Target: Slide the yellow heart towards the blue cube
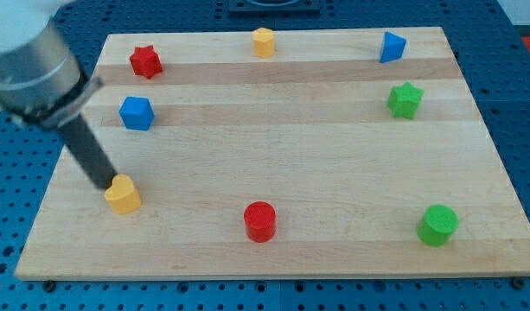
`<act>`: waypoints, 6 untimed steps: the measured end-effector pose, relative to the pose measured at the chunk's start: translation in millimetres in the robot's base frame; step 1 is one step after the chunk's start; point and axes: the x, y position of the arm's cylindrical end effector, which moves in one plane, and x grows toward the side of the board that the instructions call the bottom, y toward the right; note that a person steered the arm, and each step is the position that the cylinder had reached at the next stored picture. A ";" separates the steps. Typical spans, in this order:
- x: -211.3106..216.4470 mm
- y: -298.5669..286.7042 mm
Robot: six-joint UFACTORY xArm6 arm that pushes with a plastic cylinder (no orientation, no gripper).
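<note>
The yellow heart [123, 194] lies at the view's lower left of the wooden board. The blue cube [136, 113] sits above it, toward the view's top. My tip [106, 184] is at the heart's upper left edge, touching or nearly touching it. The dark rod slants up to the view's left into the grey arm body.
A red star [145, 61] is at the top left, a yellow hexagonal block [263, 41] at the top middle, a blue block [392, 47] at the top right. A green star [405, 99] is on the right, a green cylinder [437, 225] at the lower right, a red cylinder [259, 221] at the bottom middle.
</note>
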 end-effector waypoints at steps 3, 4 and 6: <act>20.5 -48.6; 116.2 -68.4; 136.0 -31.3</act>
